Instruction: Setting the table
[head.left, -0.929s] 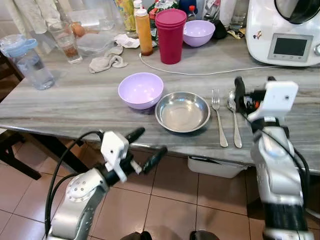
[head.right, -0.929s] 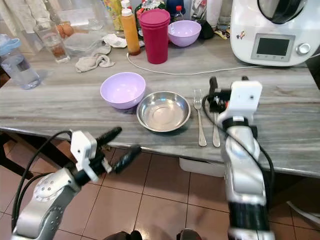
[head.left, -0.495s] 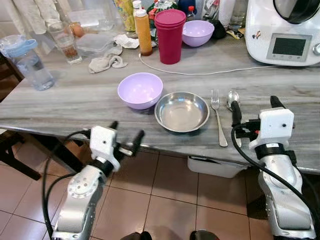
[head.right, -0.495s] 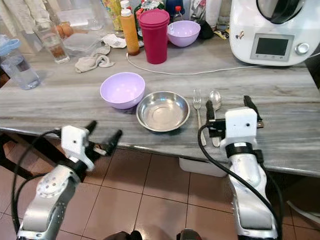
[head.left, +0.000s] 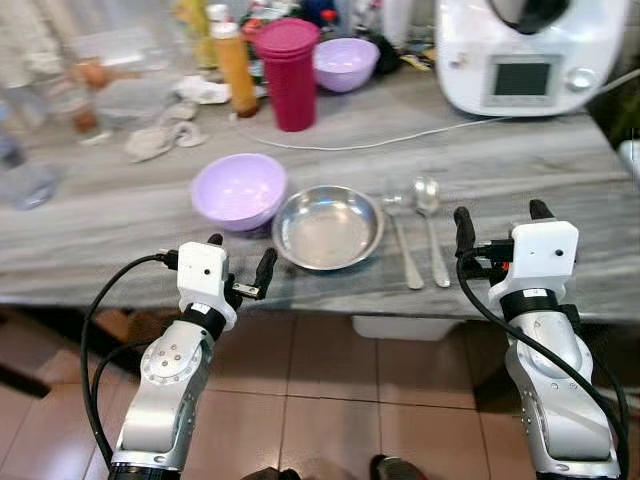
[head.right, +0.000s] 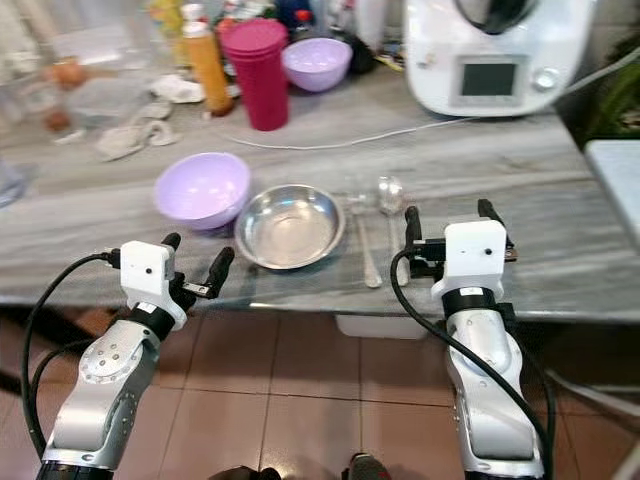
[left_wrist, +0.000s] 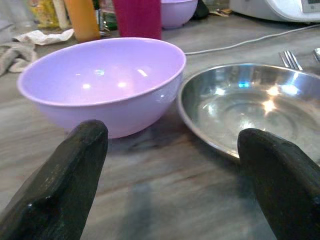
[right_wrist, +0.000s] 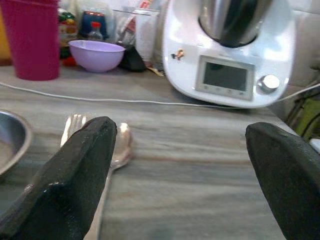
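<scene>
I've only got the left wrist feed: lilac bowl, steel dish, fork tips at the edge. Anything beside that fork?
Observer: Yes, a spoon lies just right of the fork, parallel to it, both right of the steel dish.
Operator: Where's the right gripper?
Observer: The right gripper sits near the table's front edge, right of the spoon, jaws open and holding nothing.
Operator: What's at the back of the table?
Observer: A white kitchen appliance with a screen stands at the back right, and its cord runs left toward the red tumbler.
</scene>
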